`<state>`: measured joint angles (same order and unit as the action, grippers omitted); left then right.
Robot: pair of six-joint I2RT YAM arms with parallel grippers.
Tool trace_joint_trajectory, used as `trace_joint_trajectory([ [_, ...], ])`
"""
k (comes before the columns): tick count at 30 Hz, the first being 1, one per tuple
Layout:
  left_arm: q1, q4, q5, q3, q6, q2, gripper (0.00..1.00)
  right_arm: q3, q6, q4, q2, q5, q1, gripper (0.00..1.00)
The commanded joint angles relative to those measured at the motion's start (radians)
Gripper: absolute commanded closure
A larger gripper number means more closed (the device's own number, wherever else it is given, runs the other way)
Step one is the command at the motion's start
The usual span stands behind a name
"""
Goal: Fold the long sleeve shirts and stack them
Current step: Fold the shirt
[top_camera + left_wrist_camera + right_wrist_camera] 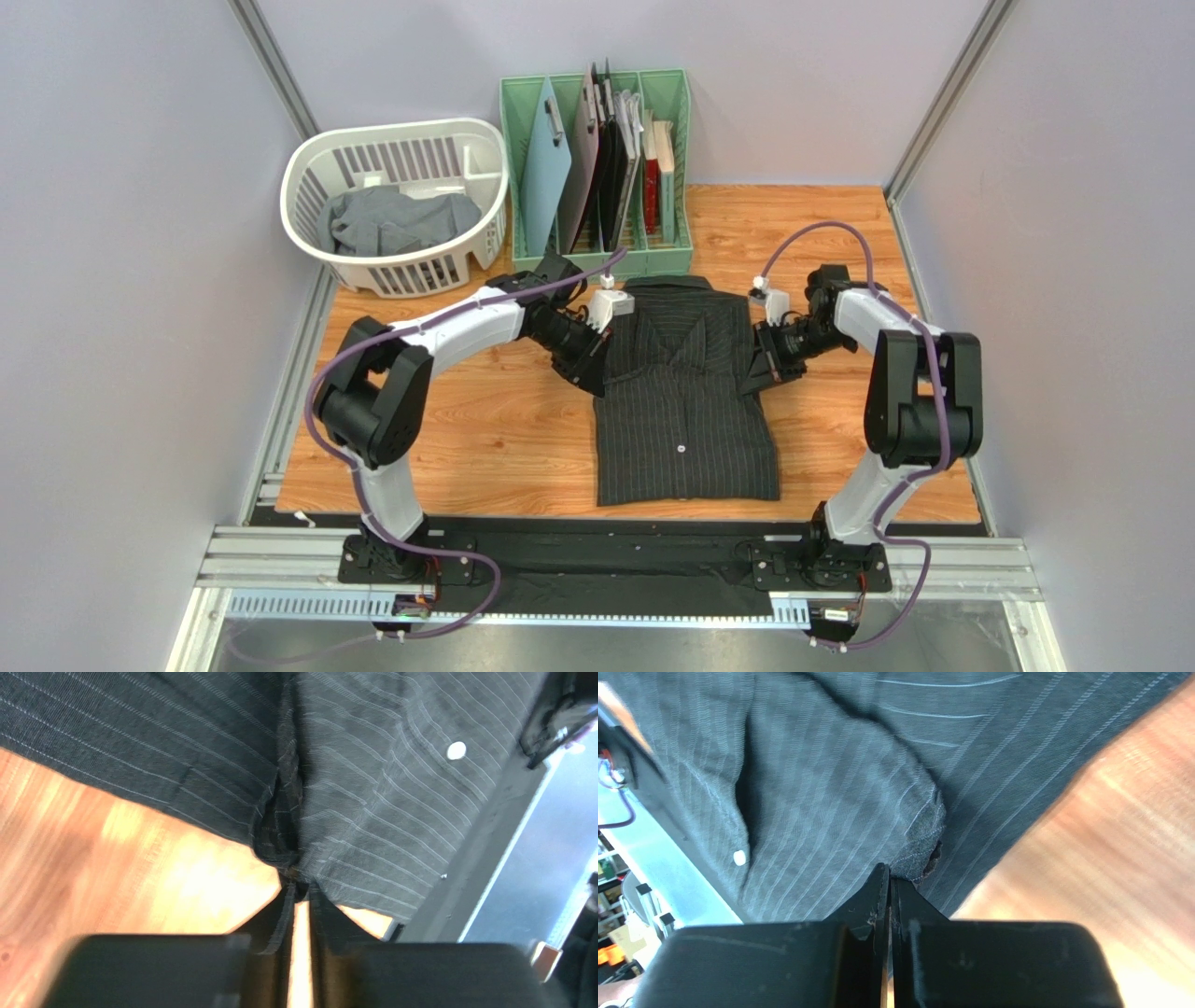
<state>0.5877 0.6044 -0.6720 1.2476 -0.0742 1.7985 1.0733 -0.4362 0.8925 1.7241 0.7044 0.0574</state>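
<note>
Both pincers clamped nearly closed on the black shirt (685, 406): left gripper (588, 368) pinches its left edge, right gripper (769, 367) its right. Shirt lies flat mid-tabletop (463, 420), hem nearest, collar farthest. Grey shirt (400, 220) sits in basket (302, 168), far left corner

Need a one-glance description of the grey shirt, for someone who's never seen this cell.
Start at the wooden tabletop and go to its far left corner, where a white slatted laundry basket stands beside the green rack. The grey shirt lies crumpled inside it. It is plain and bunched, unlike the black pinstriped shirt spread flat mid-table.
</note>
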Motion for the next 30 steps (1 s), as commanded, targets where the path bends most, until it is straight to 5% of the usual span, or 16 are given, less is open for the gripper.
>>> trace_joint_trajectory([
  [1, -0.002, 0.063, 0.037, 0.084, -0.045, 0.093, 0.66, 0.053, -0.016, -0.056, 0.068, -0.043, -0.004, 0.97],
  [10, -0.006, -0.003, 0.012, 0.105, -0.144, 0.027, 0.44, 0.077, -0.018, -0.024, 0.084, -0.049, -0.004, 0.82],
  [20, 0.061, 0.034, -0.015, 0.360, -0.183, 0.188, 0.43, 0.093, 0.010, -0.014, 0.094, -0.065, -0.002, 0.77],
  [30, 0.156, 0.046, 0.020, 0.403, -0.188, 0.274, 0.46, 0.099, 0.027, -0.021, 0.107, -0.065, -0.002, 0.77],
])
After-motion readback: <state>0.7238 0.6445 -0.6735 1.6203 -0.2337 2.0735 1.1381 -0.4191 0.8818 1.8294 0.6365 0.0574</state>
